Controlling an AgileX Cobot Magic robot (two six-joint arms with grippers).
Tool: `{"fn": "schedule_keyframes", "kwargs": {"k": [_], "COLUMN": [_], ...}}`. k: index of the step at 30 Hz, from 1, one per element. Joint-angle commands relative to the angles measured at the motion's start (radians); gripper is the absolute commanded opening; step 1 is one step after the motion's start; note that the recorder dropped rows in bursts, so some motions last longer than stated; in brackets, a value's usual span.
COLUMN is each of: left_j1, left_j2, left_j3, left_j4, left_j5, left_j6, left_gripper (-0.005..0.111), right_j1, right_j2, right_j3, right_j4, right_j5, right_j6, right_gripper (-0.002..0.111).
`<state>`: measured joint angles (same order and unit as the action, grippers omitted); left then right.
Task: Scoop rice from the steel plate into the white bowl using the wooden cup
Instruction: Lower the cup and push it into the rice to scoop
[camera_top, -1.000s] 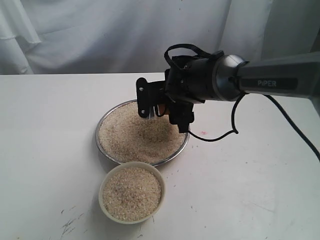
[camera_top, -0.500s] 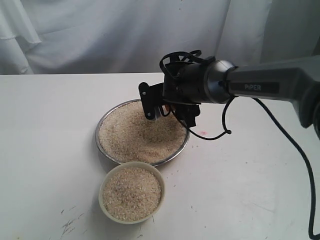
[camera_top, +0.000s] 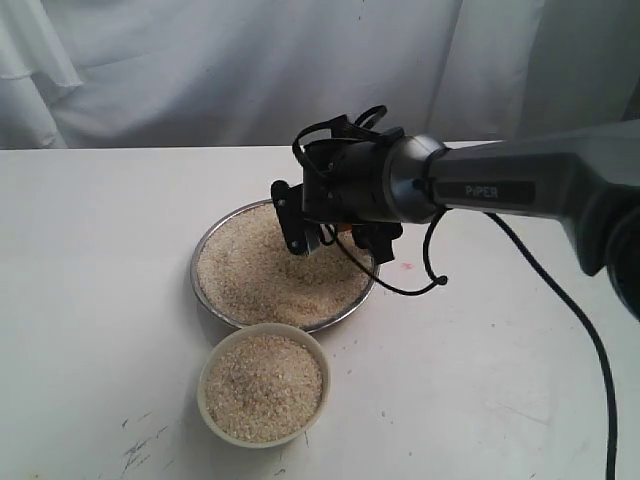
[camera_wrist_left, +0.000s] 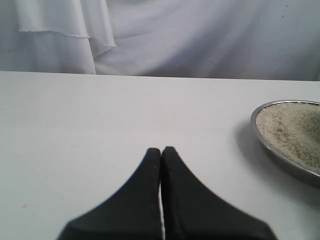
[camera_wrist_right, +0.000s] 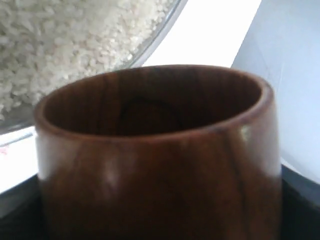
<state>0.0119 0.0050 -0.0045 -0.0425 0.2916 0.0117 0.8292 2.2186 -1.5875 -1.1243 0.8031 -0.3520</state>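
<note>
Here, the right hand (camera_top: 335, 240) is clamped around the wooden cup (camera_wrist_right: 155, 165), whose dark inside shows no grains, above the upper right part of the steel plate (camera_top: 194, 272) at frame centre. We judge the scoop to be in hand: we should tip the cup mouth into the rice (camera_top: 260, 275), drag it low toward frame left, then level it before lifting, because the white bowl (camera_top: 201, 388) at lower centre looks nearly full and a tilted carry would scatter grains on the tabletop (camera_top: 500, 380). The left hand (camera_wrist_left: 161, 155), jaws pressed together, idles apart from the plate.
</note>
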Motion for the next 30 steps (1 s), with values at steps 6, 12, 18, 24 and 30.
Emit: {"fn": "schedule_keyframes", "kwargs": {"k": [6,12,18,24,30], "left_j1": [-0.002,-0.002,-0.002,-0.002,-0.002], "left_j2": [-0.005,-0.005,-0.005,-0.005,-0.005], "left_j3": [0.005,0.005,0.005,0.005,0.005], "left_j4": [-0.001,-0.001,-0.001,-0.001,-0.001], "left_j5": [-0.006,-0.006,-0.006,-0.006,-0.006], "left_j6": [-0.003,-0.003,-0.003,-0.003,-0.003], "left_gripper": [0.0,0.0,0.0,0.0,0.0], "right_j1": [0.019,0.028,0.045,0.06,0.067], "right_j2": [0.063,0.063,0.063,0.067,0.096], "right_j3": [-0.014,-0.027,-0.027,-0.027,-0.027], "right_j4": [-0.073,-0.053,-0.053,-0.041,-0.037], "right_j5": [0.037,0.042,0.056,0.066,0.095], "right_j6": [0.0,0.002,0.002,0.002,0.002], "right_gripper": [0.0,0.0,0.0,0.0,0.0]}}
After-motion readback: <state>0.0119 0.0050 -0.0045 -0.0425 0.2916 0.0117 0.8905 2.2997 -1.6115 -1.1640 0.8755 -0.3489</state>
